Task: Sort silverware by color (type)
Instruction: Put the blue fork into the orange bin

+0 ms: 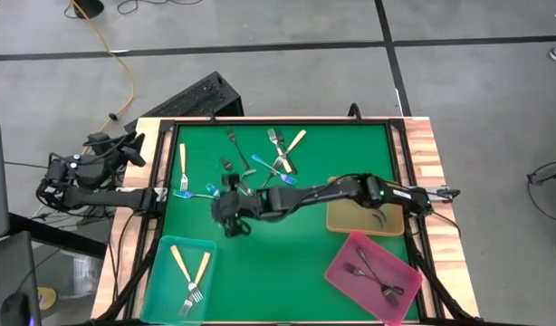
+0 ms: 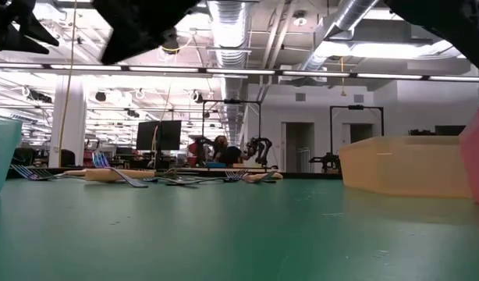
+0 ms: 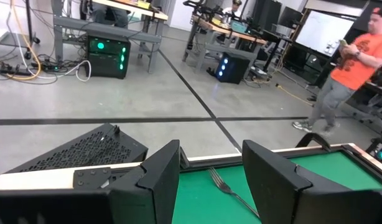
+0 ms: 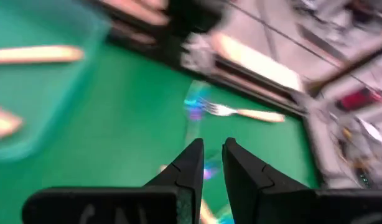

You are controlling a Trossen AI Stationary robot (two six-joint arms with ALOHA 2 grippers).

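Where the green mat (image 1: 278,263) meets its front edge, two trays sit with a third behind: a teal tray (image 1: 160,285) holding two cream-handled forks (image 1: 189,276), a pink tray (image 1: 346,281) with two dark grey forks (image 1: 376,274), and just behind the pink one a tan tray (image 1: 350,220) with one dark fork (image 1: 380,219) showing. Farther back on the mat lie the loose forks (image 1: 260,163), slim and small: cream-handled, dark metal and iridescent blue, several crossing one another, one cream fork (image 1: 182,158) apart toward the left edge. The right gripper (image 1: 231,215) reaches across the mat to just in front of that scatter, its fingers (image 4: 194,165) narrowed to a thin gap; whether they pinch a fork I cannot tell. The left gripper (image 3: 211,180) waits off the mat's back left corner, fingers partly open and empty.
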